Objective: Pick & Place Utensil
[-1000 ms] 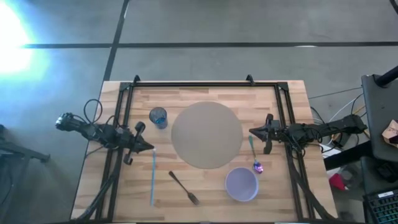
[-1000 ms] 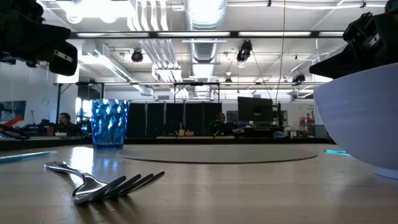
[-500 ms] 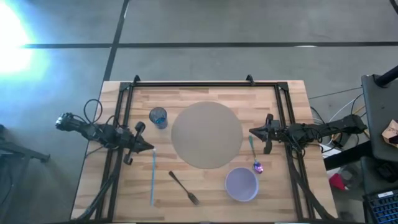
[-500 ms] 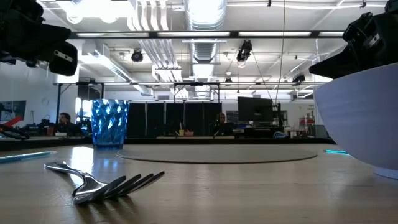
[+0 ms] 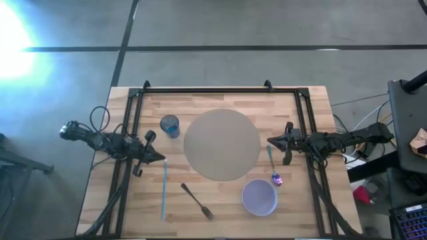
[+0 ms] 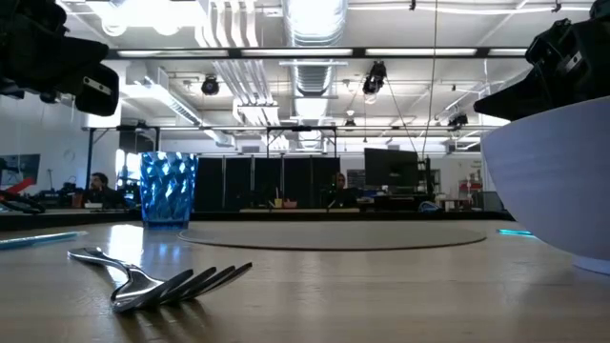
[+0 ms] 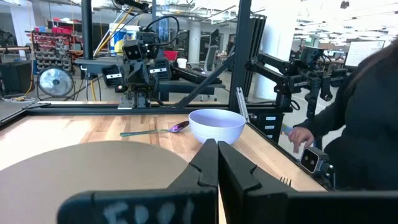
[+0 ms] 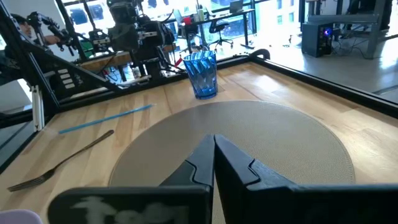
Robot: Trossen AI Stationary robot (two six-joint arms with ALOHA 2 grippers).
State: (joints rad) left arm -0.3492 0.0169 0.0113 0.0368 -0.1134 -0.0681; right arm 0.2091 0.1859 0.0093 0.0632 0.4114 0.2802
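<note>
A metal fork (image 5: 197, 201) (image 6: 157, 279) lies flat near the table's near edge. A spoon with a teal handle and purple bowl (image 5: 273, 167) (image 7: 152, 130) lies right of the round tan mat (image 5: 221, 144). A light blue straw (image 5: 164, 190) lies left of the fork. My left gripper (image 5: 162, 160) (image 7: 217, 163) hovers shut at the table's left side, above the straw's far end. My right gripper (image 5: 269, 141) (image 8: 213, 154) hovers shut at the mat's right edge, beside the spoon's handle end.
A lavender bowl (image 5: 259, 197) (image 6: 558, 181) stands near the near edge, right of the fork. A blue faceted cup (image 5: 169, 125) (image 8: 202, 74) stands upright at the mat's far left. A black frame (image 5: 220, 90) borders the table. A person's hand (image 7: 301, 135) shows beyond the table's near side.
</note>
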